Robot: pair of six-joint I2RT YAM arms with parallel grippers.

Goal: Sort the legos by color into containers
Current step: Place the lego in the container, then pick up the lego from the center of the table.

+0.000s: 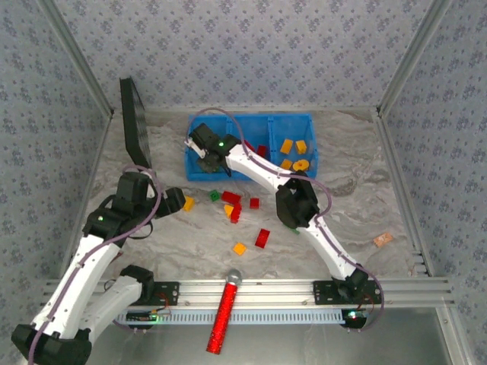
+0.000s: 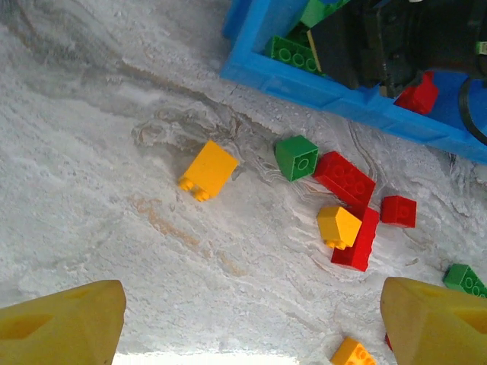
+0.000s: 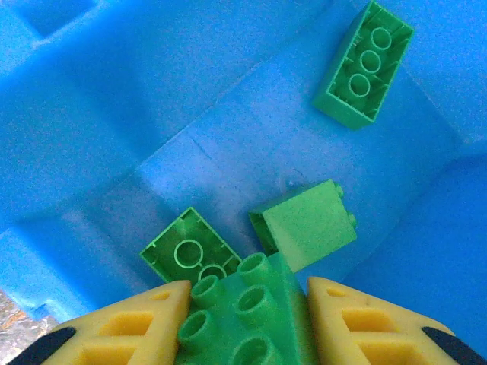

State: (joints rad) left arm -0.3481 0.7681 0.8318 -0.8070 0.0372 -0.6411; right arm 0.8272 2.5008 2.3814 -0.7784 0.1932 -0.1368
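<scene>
My right gripper point(image 3: 247, 328) is shut on a green studded brick point(image 3: 255, 312) and hangs low over the left compartment of the blue tray point(image 3: 190, 114). Three green bricks lie on that floor, one point(image 3: 308, 224) just ahead of the held brick. From above, the right gripper point(image 1: 205, 160) is inside the tray point(image 1: 308, 122). The tray's right compartment holds yellow pieces point(image 1: 293, 152) and its middle one a red piece point(image 1: 262, 150). My left gripper point(image 2: 247, 334) is open above bare table. A yellow brick point(image 2: 208, 169), a green one point(image 2: 297, 157) and red ones point(image 2: 344, 177) lie ahead of it.
A black panel point(image 1: 135, 122) leans at the back left. A red glittery cylinder point(image 1: 223, 315) lies across the front rail point(image 1: 304, 289). More loose bricks sit mid-table, among them a red one point(image 1: 262, 238) and a yellow one point(image 1: 240, 248). A small tan scrap point(image 1: 383, 240) lies at the right.
</scene>
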